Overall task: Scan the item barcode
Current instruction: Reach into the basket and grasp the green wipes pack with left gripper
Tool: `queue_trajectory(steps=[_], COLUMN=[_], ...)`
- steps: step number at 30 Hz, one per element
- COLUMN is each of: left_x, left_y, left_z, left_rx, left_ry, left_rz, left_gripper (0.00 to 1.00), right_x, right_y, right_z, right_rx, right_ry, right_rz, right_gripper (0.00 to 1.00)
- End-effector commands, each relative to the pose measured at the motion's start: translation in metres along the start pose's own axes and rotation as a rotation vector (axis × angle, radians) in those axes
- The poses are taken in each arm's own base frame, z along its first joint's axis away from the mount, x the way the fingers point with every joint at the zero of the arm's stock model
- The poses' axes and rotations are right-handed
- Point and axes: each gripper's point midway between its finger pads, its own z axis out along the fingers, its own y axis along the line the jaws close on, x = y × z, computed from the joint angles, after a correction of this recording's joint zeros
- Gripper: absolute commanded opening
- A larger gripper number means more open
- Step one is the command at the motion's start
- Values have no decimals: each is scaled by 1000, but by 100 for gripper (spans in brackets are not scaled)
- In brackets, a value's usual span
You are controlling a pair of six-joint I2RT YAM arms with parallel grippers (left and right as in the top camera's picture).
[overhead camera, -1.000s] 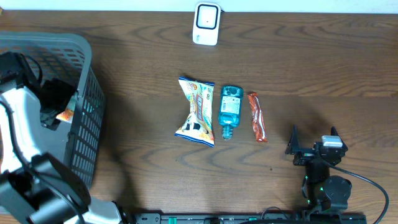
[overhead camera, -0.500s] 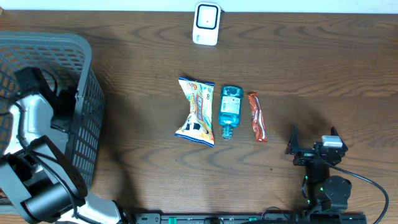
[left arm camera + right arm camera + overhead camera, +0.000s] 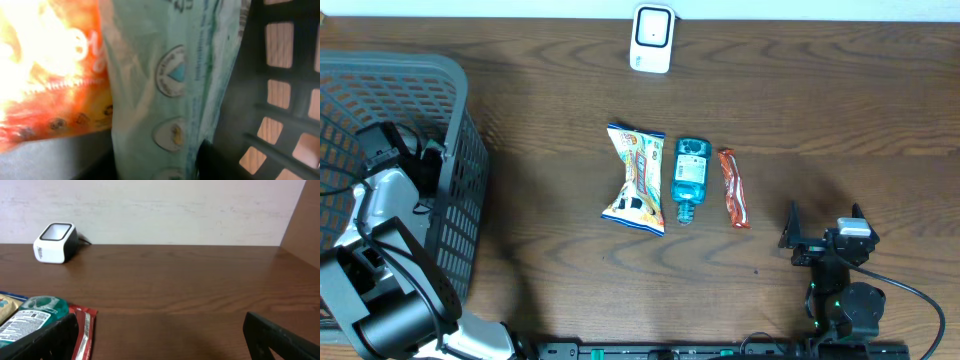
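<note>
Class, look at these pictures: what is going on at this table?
The left gripper is down in the grey basket, close against a pale green packet beside an orange packet; a grip cannot be confirmed. The right gripper sits open. A snack bag, blue bottle and wrapped bar lie short of the scanner.

The basket wall point(image 3: 252, 90) and a green packet point(image 3: 165, 75) crowd close; bare tabletop point(image 3: 860, 120) lies rightward.
</note>
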Motion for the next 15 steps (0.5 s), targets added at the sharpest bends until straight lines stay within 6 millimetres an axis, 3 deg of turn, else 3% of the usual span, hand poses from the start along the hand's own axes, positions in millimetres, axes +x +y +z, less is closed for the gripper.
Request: queue_trajectory(steps=[1,5,8,11,15], left_x=[5,2,-2,-11,-16], left_y=[9,5,-9,-19,-41], left_z=[5,-1,-22,-59,-125], left_rx=[-23,-3,79,137,239], left_ry=[21,11,-8,-79,-221], left_rz=[-7,-3,26,35,86], left_gripper=[8,7,7,7,7], right_x=[0,0,0,0,0], right_y=[3,3,3,3,3], right_z=[0,0,0,0,0], right_rx=[-11,-11,-11,-11,-11], right_ry=[-1,-1,-1,-1,-1], right_rz=[-8,-8,-8,-8,-8], right_gripper=[99,99,99,99,99])
